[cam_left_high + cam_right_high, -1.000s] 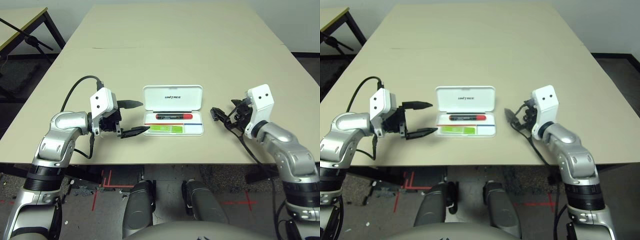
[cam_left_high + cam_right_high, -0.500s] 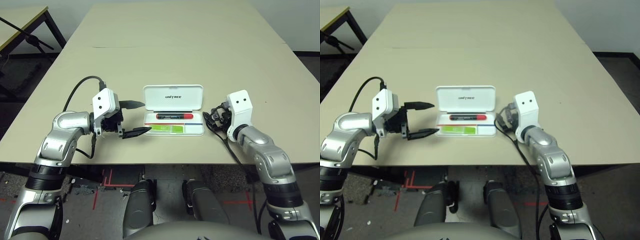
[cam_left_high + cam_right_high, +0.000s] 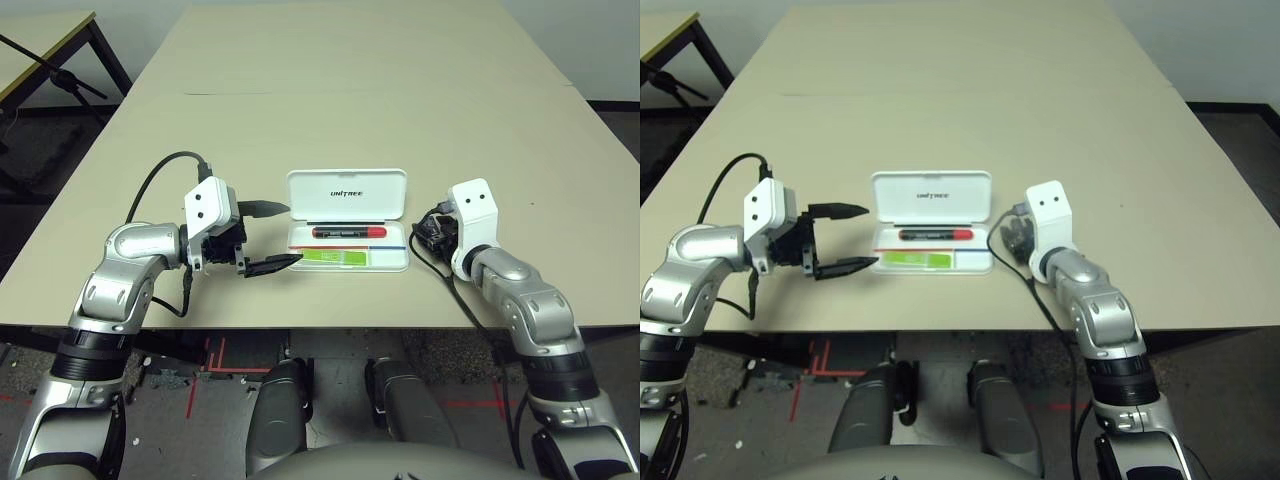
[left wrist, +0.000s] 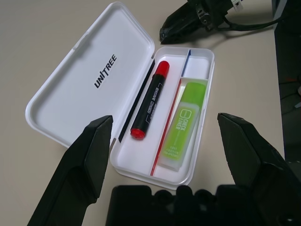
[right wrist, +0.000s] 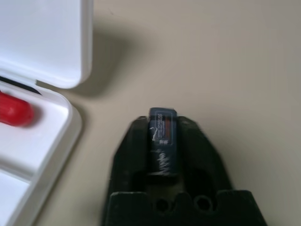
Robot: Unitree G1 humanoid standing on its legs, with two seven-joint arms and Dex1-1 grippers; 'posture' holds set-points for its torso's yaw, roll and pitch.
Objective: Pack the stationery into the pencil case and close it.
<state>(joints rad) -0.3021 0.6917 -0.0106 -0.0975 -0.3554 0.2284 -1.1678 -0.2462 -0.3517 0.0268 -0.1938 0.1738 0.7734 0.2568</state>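
You see the left gripper (image 3: 268, 237) at centre left, its fingers wide apart. The right gripper (image 5: 162, 136) at centre right is clamped on the small black-grey block (image 5: 162, 141). Between them lies the open pencil case (image 3: 346, 221), holding the highlighter (image 3: 334, 258) and, farther, the marker (image 3: 347, 232).

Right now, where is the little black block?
The little black block is pinched in the right hand, just off the right end of the open pencil case, over the table.
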